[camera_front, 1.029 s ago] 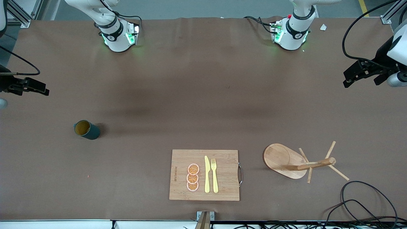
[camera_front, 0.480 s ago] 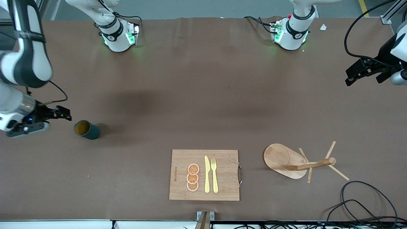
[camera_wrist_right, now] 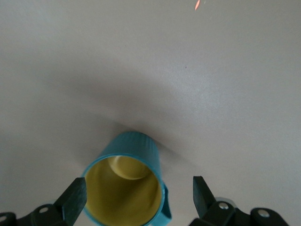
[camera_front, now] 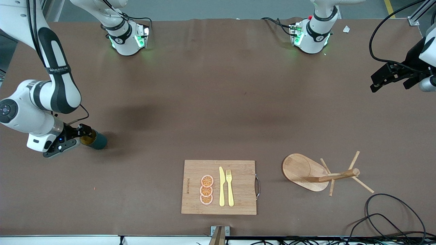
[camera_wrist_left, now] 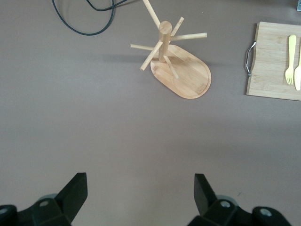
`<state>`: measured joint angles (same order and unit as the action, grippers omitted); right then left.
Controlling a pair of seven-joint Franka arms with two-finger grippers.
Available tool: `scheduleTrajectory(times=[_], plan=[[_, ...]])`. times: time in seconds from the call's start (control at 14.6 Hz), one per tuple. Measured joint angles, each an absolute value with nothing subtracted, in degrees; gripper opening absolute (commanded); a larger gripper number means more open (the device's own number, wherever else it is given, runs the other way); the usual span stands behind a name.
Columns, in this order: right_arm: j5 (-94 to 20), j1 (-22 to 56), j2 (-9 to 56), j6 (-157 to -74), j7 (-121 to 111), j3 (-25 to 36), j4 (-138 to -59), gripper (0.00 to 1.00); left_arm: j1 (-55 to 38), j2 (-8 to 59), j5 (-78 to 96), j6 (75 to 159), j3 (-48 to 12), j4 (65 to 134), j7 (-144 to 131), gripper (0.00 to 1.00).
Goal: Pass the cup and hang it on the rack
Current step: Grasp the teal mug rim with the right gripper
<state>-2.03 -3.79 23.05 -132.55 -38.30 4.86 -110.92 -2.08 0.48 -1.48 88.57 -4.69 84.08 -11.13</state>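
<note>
Right gripper (camera_wrist_right: 136, 190) spread around the cup (camera_wrist_right: 127, 181) — not pinching; left gripper (camera_wrist_left: 138, 190) waits, spread

A brown mat covers the bench (camera_front: 218, 102) from end to end. Grey floor shows along its top edge, with a yellow line (camera_front: 388, 7) at one corner. Aluminium framing (camera_front: 416, 15) stands at the corners, and black cables (camera_front: 385, 217) loop nearby.

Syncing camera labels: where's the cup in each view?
Front view: cup on the table toward the right arm's end, at the right gripper.
Left wrist view: not in it.
Right wrist view: cup between the open jaws.
Shared landmark: none in all three; the rack links front and left wrist.
</note>
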Motion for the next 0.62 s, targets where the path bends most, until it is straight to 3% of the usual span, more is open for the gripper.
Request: scheduleTrajectory(times=[0.41,0.55,0.62], plan=[[-2.0,-6.4,27.6,-132.3,-42.5,4.9,-109.3,0.96,-2.1,0.5,-1.5,90.1,-4.7,84.1,-11.1,1.0],[-2.0,-6.4,28.4,-132.3,-42.7,4.8,-109.3,0.63,-2.0,0.7,-1.5,90.1,-4.7,84.1,-11.1,1.0],[-2.0,-6.4,28.6,-132.3,-43.4,4.7,-109.3,0.36,-1.9,1.0,-1.5,90.2,-4.7,84.1,-11.1,1.0]])
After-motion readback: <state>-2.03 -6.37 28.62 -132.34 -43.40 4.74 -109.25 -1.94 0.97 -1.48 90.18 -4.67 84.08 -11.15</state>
